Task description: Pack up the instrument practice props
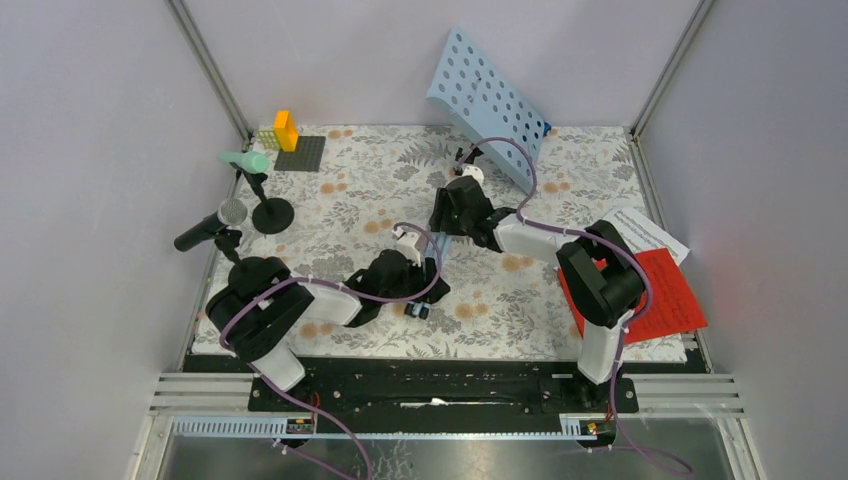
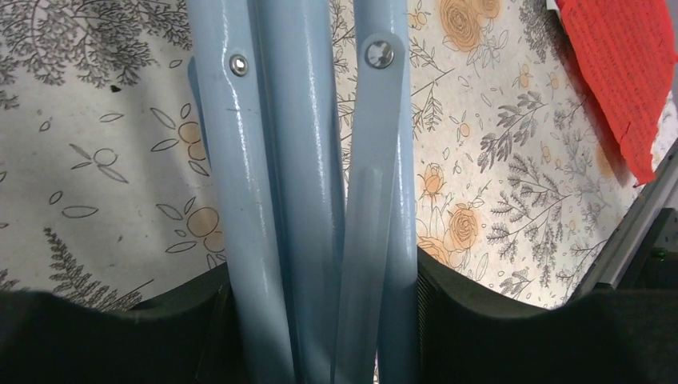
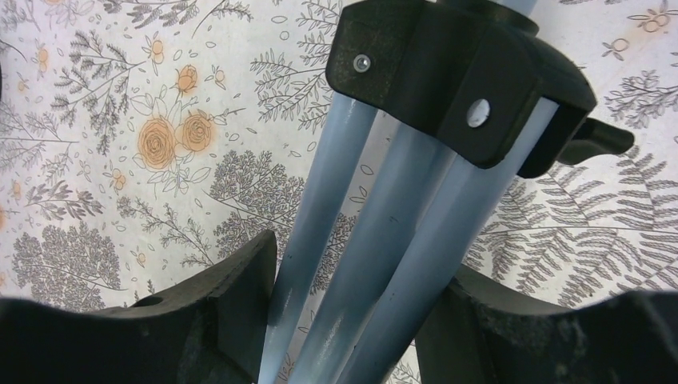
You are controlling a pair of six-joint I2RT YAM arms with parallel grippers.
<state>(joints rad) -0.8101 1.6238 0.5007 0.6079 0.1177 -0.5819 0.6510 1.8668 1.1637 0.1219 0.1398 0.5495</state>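
**Both grippers clamped on the blue music stand's folded legs**

Top view: the pale blue music stand [image 1: 487, 95] holds its hole-punched panel tilted up at 1 o'clock over the flowered cloth [image 1: 350, 200]. Its pole slants down toward the centre, mostly hidden where the left arm [image 1: 300, 305] and right arm [image 1: 600, 280] meet. At 9 o'clock a green microphone [image 1: 245, 160] and a black microphone [image 1: 205, 230] sit in black holders [image 1: 272, 214]. A red sheet [image 1: 668, 290] and a white sheet [image 1: 650, 230] lie touching at 3 o'clock. Yellow and orange bricks [image 1: 284, 131] stand at 11 o'clock.

Left wrist view: the glossy blue legs [image 2: 272, 200], folded side by side and riveted, run from 12 to 6 o'clock. The left gripper [image 2: 324, 276] is clenched on them, a black finger pressing each side.

Right wrist view: the right gripper [image 3: 352, 296] grasps the same legs, just below a black collar [image 3: 464, 72] at 1 o'clock.
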